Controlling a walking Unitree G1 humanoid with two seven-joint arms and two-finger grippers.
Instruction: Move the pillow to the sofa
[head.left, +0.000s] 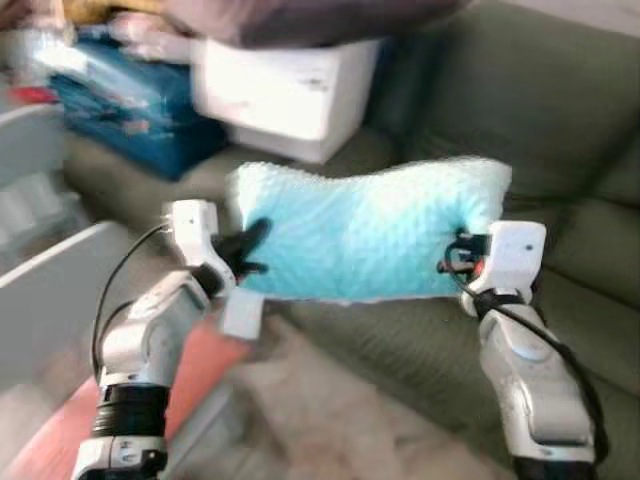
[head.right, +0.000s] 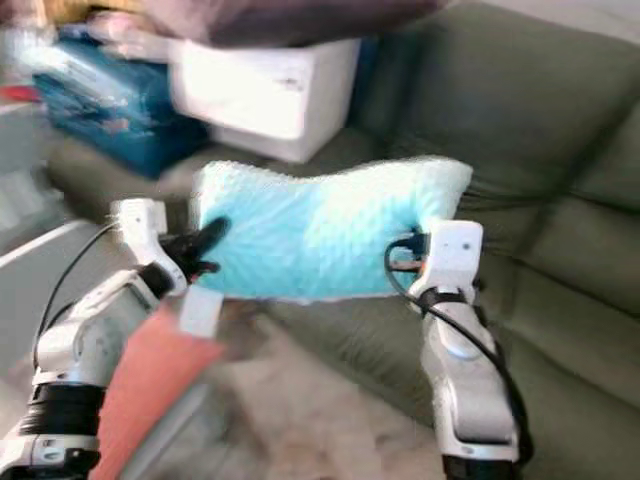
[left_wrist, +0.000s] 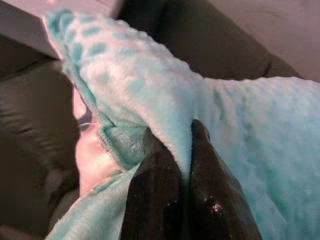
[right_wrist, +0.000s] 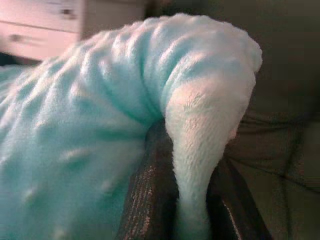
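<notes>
pillow (head.left: 365, 240): blue, fluffy and bumpy, held up in the air just above the green sofa (head.left: 560, 130) seat
left claw (head.left: 243, 253): pinched tight on the pillow's left edge
right claw (head.left: 462, 256): pinched tight on the pillow's right edge
feel: looks soft and light, sags a bit in the middle, not breakable
best hold: by both side edges, squeezing a fold of the fluffy cloth
behind: white box (head.left: 285, 90) and blue bag (head.left: 130, 100) on the sofa

My head views are smeared with motion blur, worst at the top and left edges, and the white box (head.left: 285, 95) glares in bright daylight. At my wrists the teal pillow (right_wrist: 100, 115) is soft but readable, the dark sofa (left_wrist: 35, 125) murky in shade.
</notes>
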